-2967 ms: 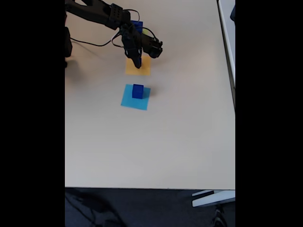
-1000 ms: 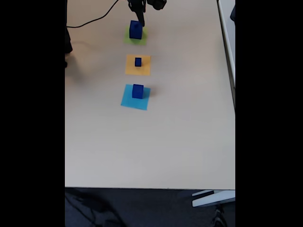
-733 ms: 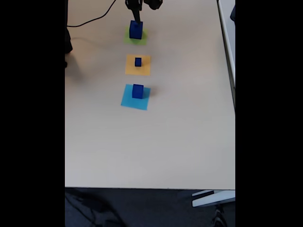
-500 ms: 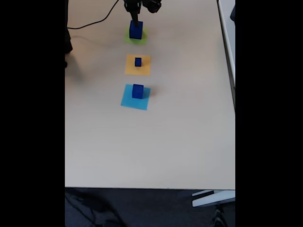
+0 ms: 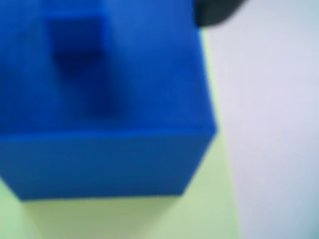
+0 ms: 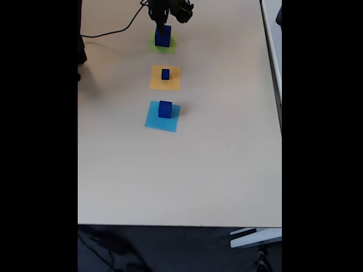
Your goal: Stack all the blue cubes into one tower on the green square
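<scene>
Where gripper [image 6: 163, 25] meets largest cube [image 6: 163, 37] | grip unclear | small cube [image 6: 165, 74] on orange square [image 6: 173, 83]

3 blue cubes [image 6: 163, 38] sit apart, 1 on the green square [image 6: 171, 46].

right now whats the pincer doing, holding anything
Pincer: right over the largest blue cube on the green square, but whether it is open, shut or gripping cannot be told.

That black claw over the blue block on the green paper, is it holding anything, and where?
It cannot be told. The gripper sits right above the largest blue cube on the green square, but its fingertips are too small and dark there, and the wrist view is blurred.
</scene>
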{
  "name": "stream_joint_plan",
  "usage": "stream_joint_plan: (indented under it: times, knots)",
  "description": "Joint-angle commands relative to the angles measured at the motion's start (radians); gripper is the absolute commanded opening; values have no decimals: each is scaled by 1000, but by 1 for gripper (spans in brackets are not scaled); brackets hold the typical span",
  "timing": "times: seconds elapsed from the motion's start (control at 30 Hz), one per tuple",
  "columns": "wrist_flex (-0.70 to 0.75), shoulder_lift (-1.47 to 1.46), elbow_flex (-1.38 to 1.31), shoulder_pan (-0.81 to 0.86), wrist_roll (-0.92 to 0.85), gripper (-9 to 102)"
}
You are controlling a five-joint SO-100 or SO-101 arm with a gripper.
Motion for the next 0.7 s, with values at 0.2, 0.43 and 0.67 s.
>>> stream_joint_plan:
  times: [0.2,0.43,0.67]
  knots:
    - [-29,58,12,9,-12,22]
    - [-29,71,14,17,-28,22]
    - [-28,98,12,34,-66,22]
